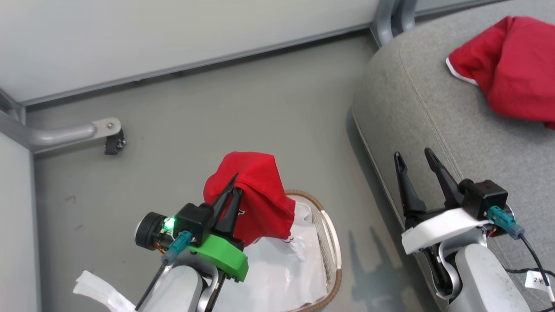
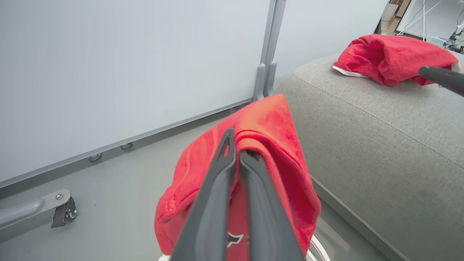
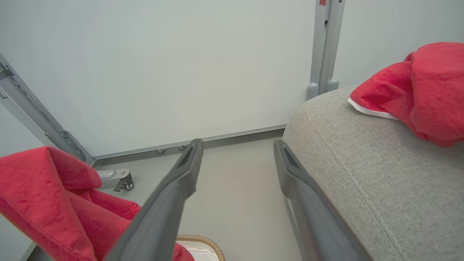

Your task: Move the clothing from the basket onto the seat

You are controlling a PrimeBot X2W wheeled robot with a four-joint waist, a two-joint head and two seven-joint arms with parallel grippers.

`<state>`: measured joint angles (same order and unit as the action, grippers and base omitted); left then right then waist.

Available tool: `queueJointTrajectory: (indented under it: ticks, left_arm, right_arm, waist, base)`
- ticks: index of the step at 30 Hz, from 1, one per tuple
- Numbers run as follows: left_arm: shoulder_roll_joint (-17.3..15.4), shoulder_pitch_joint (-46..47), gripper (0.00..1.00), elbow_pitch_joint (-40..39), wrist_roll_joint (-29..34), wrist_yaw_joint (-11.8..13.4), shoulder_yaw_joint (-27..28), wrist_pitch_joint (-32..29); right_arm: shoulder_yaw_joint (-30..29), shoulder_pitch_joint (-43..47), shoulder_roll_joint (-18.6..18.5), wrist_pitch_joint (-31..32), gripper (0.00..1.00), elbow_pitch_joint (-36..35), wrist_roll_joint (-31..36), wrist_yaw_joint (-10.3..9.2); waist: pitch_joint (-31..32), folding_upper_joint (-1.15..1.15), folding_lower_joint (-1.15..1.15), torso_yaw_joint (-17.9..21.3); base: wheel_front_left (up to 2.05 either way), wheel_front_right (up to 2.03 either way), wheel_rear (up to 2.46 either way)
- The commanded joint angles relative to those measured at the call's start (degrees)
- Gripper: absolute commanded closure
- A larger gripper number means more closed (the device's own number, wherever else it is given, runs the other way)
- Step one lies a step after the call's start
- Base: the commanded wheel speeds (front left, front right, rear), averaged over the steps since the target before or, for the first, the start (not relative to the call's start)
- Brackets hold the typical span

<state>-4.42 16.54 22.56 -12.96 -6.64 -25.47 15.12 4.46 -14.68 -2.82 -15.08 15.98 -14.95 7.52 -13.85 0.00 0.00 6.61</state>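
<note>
Hanging from the left gripper (image 1: 236,184), one red garment (image 1: 260,199) is in the air above the basket (image 1: 334,242), its lower folds near the white liner sheet (image 1: 282,273) inside. The two fingers are pressed together on a fold at the top of the cloth, so the rest drapes down freely; such a pinch probably suits soft fabric, which has no firm part to hold. The other red garment (image 1: 511,65) lies in a heap on the grey seat (image 1: 425,108), to the right of the basket. The right gripper (image 1: 413,153) holds nothing, its jaws wide apart, just beside the seat's rounded edge. It seems one carry to the seat remains.
</note>
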Motion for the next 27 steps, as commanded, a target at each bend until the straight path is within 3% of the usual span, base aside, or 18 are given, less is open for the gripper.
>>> queueJointTrajectory:
  ticks: [1, 15, 21, 27]
  left_arm:
    - [0.3, -1.1, 1.00, -1.3, 0.5, -0.3, 1.1, 0.0]
    - [1.5, 0.6, 1.00, -9.6, -1.0, -0.9, 6.7, 0.0]
    - [1.5, 1.4, 1.00, -12.4, -2.4, -0.9, 5.5, 0.0]
    - [1.5, 2.0, 1.00, -13.9, -3.3, -0.9, 3.5, 0.0]
  right_arm:
    - [-0.2, 1.3, -0.2, -0.1, 0.00, 0.3, -0.1, -0.06]
    - [2.1, 6.7, -0.2, -0.1, 0.00, 3.3, 1.3, -0.06]
    - [11.0, 6.2, -1.0, -0.1, 0.00, 5.7, 4.2, -0.07]
    - [21.8, 1.6, -3.9, -0.1, 0.00, 8.6, 2.2, -0.07]
  waist:
    - [5.1, 0.00, 0.00, -3.1]
    - [10.7, 0.00, 0.00, -4.3]
    - [11.0, 0.00, 0.00, -5.6]
    - [10.7, 0.00, 0.00, -7.5]
  base:
    - [0.00, 0.00, 0.00]
    - [0.00, 0.00, 0.00]
    - [0.00, 0.00, 0.00]
    - [0.00, 0.00, 0.00]
